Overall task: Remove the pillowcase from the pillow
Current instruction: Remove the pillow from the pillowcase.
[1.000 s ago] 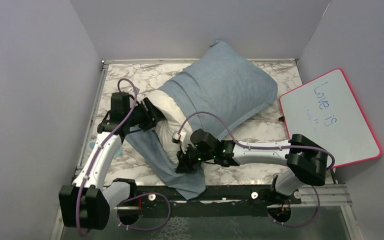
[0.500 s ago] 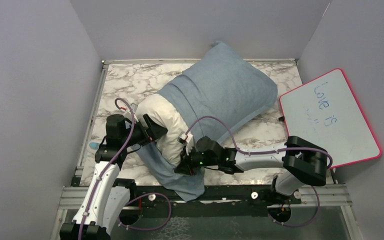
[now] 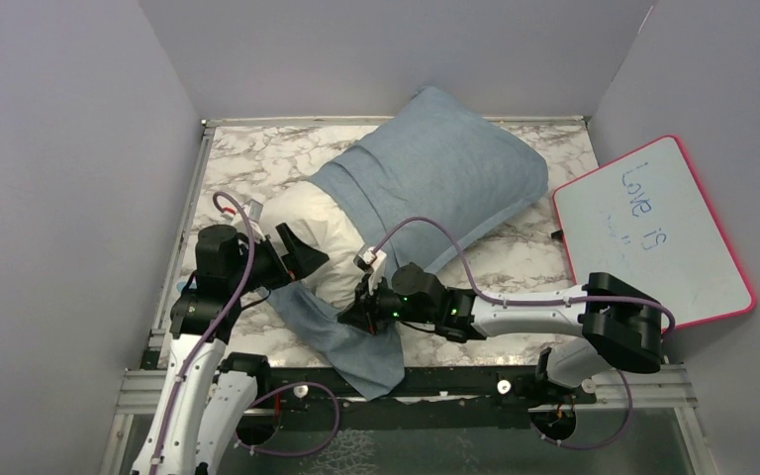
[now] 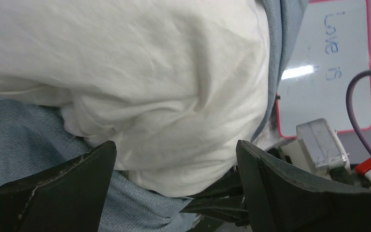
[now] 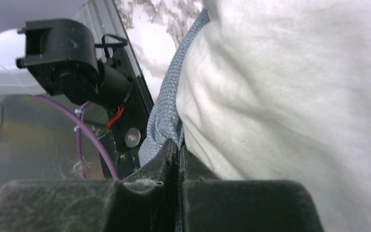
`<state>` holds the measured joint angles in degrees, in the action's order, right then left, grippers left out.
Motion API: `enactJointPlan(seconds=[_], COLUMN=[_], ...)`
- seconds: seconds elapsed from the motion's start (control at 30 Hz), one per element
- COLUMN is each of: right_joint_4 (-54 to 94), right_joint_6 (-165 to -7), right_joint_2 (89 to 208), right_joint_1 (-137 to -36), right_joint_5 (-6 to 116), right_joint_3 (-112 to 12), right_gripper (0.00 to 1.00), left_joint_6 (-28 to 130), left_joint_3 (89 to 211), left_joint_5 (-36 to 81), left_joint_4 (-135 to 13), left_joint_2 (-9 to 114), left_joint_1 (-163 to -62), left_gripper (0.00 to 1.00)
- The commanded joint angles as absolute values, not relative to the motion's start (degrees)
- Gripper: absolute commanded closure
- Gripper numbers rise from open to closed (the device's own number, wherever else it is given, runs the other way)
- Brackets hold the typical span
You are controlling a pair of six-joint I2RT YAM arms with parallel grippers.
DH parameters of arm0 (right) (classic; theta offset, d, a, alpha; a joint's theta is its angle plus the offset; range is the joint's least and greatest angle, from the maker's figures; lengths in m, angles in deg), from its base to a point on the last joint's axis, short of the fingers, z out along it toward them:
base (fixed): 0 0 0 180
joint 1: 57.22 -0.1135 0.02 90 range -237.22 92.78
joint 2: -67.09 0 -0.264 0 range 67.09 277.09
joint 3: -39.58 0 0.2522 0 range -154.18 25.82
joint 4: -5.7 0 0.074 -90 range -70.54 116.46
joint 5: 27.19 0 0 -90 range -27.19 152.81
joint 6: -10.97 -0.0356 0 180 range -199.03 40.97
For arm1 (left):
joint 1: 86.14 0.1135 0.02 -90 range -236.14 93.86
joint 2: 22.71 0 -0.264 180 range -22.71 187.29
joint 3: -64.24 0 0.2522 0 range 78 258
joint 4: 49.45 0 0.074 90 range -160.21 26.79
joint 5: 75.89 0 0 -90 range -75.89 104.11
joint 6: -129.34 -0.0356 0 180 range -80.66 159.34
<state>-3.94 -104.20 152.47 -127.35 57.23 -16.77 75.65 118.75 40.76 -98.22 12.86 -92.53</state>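
On far-centre of surface, running diagonally toward near-left: pillowcase, grey-blue face up, drawn over far part of pillow only. Near end of pillow bare & white, poking out of case mouth approx mid-left of surface. From under that bare end, loose blue flap of case trailing down to near edge.

At left side of bare end: L tool, released. In L wrist view, fingers spread wide, white bulge between & beyond them, blue cloth lower left. Can't tell whether either pad touches stuffing.

At near side of same end, low over flap: R tool, clenched on pillowcase. In R wrist view, fingers pressed together w/ thin blue hem pinched in the seam, white pillow bulging just to the right of it.

At right edge of surface, leaning: whiteboard, pink rim, "Love is" in blue marker, well apart from pillow. Purple cables looping off both wrists.
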Motion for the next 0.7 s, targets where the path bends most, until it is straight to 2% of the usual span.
enactJointPlan(seconds=[0.0,0.23,0.43,0.5,0.67], right_joint_4=[-5.0,-8.8,-9.6,-8.3,-7.0], right_joint_6=[-101.5,-101.4,-100.2,-98.2,-92.6], right_joint_2=[152.8,152.8,152.7,153.1,152.2], right_joint_1=[-127.7,-127.6,-127.6,-127.6,-127.7], right_joint_5=[61.3,57.3,54.6,52.8,42.2], right_joint_3=[-20.6,-19.5,-18.6,-19.7,-18.5], right_gripper=[0.93,0.93,0.92,0.91,0.88], left_joint_6=[72.3,71.0,73.7,73.5,73.4], left_joint_3=[115.9,113.5,113.5,114.4,117.4], left_joint_5=[56.3,56.3,51.5,48.1,42.6], left_joint_4=[-95.9,-95.3,-88.9,-88.1,-85.5], left_joint_2=[14.9,18.2,23.2,26.3,33.2], left_joint_1=[-92.8,-93.4,-100.5,-105.0,-108.6], left_gripper=[0.04,0.06,0.23,0.37,0.99])
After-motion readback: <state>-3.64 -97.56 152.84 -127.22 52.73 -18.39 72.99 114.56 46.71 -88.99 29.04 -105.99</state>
